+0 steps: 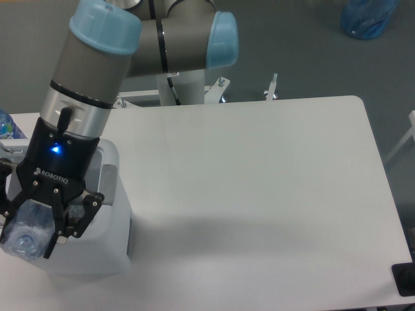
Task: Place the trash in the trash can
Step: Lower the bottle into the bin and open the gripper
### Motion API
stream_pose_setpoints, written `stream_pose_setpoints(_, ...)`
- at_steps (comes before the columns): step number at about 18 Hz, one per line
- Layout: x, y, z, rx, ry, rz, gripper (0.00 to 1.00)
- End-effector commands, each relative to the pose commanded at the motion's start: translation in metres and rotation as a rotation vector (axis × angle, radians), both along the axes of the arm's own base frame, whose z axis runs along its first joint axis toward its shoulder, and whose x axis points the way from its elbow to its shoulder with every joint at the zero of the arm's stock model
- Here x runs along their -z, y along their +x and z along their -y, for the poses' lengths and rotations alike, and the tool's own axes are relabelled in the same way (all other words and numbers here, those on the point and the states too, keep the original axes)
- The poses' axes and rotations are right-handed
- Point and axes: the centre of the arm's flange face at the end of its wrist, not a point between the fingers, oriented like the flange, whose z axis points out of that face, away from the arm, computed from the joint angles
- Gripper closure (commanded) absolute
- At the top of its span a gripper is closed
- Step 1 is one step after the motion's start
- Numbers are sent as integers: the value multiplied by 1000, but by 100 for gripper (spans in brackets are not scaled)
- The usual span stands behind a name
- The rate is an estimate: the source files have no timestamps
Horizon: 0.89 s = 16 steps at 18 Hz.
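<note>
From my feed, the arm blocks nearly all of the trash can (111,214); I see only its right wall with the grey panel and a bit of rim, and its inside is hidden. I cannot find the crumpled wrapper anywhere in view. The bottle (24,231) shows mostly as its clear round end facing the camera, its label hidden by the claw.

The gripper (32,227) hangs pointing down over the can's opening at the far left, its blue light on, the wrist tilted steeply toward me. Its 2 fingers are clamped on the bottle, which sits above the can, not resting in it.

The can stands at the table's (259,194) left edge, partly cut off by the frame. The white tabletop stretches bare to the right. A blue-capped item (8,124) peeks in at left, and a blue bag (366,16) lies on the floor top right.
</note>
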Motion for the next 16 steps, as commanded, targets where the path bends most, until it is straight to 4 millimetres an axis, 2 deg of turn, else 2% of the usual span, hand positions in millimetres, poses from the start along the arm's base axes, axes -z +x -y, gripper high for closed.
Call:
stream_pose_setpoints(6,-5,-1,6,-7,-3,-35,0)
stream_pose_setpoints(8,-9,-18,14,-43,-4,-54,0)
stream_pose_setpoints(11,-28,-51,40,-112,-2,-118,0)
stream_pose_setpoints(13,-34,-71,54,-171,-18,-161,0)
stream_pose_setpoints(16,-31,-94,71,-202,-98,-333,0)
